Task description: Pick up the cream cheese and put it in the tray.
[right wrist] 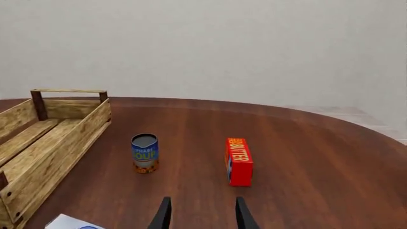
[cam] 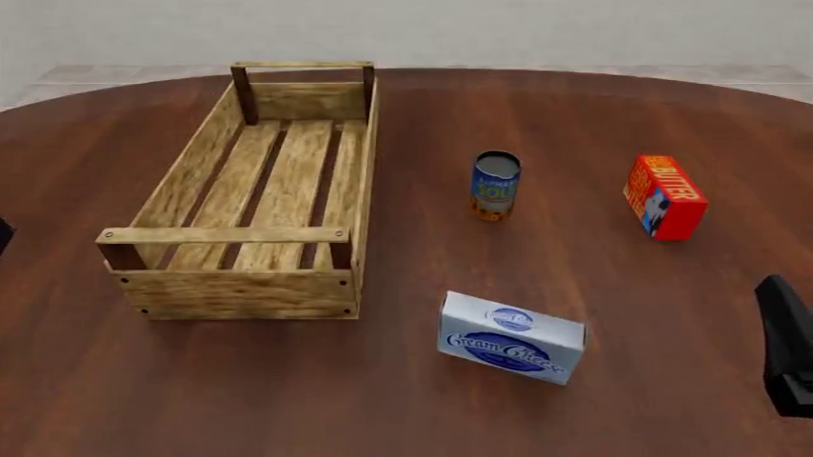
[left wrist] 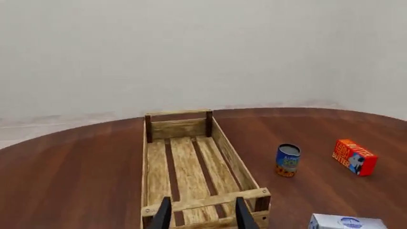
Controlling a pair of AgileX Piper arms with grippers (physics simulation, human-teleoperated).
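Note:
The cream cheese (cam: 511,338), a flat white box with a blue oval logo, lies on the table right of the tray's near end. In the wrist views only its edge shows: cream cheese (left wrist: 346,222), cream cheese (right wrist: 73,222). The tray (cam: 235,290) is a long light-wood crate at the left with nothing in it. My left gripper (left wrist: 203,217) is open short of the tray (left wrist: 179,128), nothing between its fingers. My right gripper (right wrist: 202,217) is open over bare table, well short of the box.
A blue soup can (cam: 496,186) stands right of the tray, and a red-orange butter box (cam: 664,197) stands further right. A dark part of the right arm (cam: 787,343) shows at the right edge. The tray's side wall (right wrist: 57,157) shows in the right wrist view.

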